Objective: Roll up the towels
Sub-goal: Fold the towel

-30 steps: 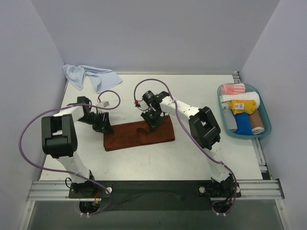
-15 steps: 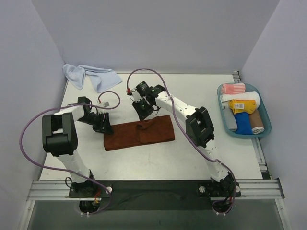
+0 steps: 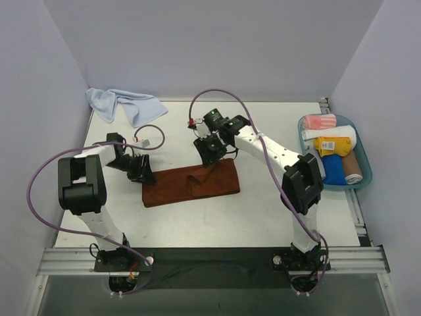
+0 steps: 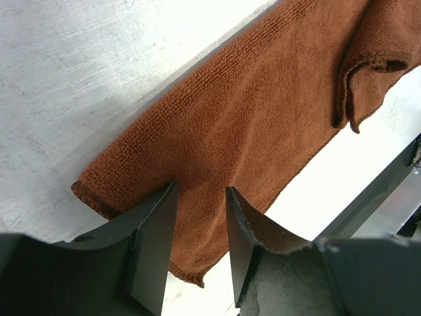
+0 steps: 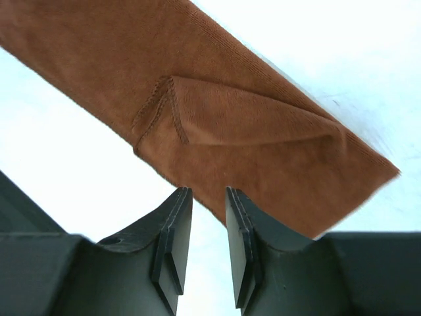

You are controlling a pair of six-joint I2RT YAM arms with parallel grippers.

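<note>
The rust-brown towel (image 3: pixel 187 185) lies flat across the middle of the table, with a small raised fold (image 3: pixel 196 176) near its centre. My left gripper (image 3: pixel 141 172) rests on its left end; in the left wrist view the jaws (image 4: pixel 200 191) stand apart with the towel (image 4: pixel 263 118) flat under the gap. Just above the towel's far edge hovers my right gripper (image 3: pixel 212 153). Its jaws (image 5: pixel 207 192) are slightly open and empty, and the towel (image 5: pixel 217 131) lies beyond the tips. The light-blue towel (image 3: pixel 125 105) lies crumpled at the back left corner.
A blue-green tray (image 3: pixel 366 179) at the right edge holds several rolled cloths, among them a pink-striped one (image 3: pixel 320 122) and a yellow one (image 3: pixel 331 145). Purple cables loop over both arms. Walls close the back and sides.
My right gripper has let go of the brown towel's middle, lifted off toward the far edge and parted its jaws. A small fold stays in the towel. The left gripper has not moved.
</note>
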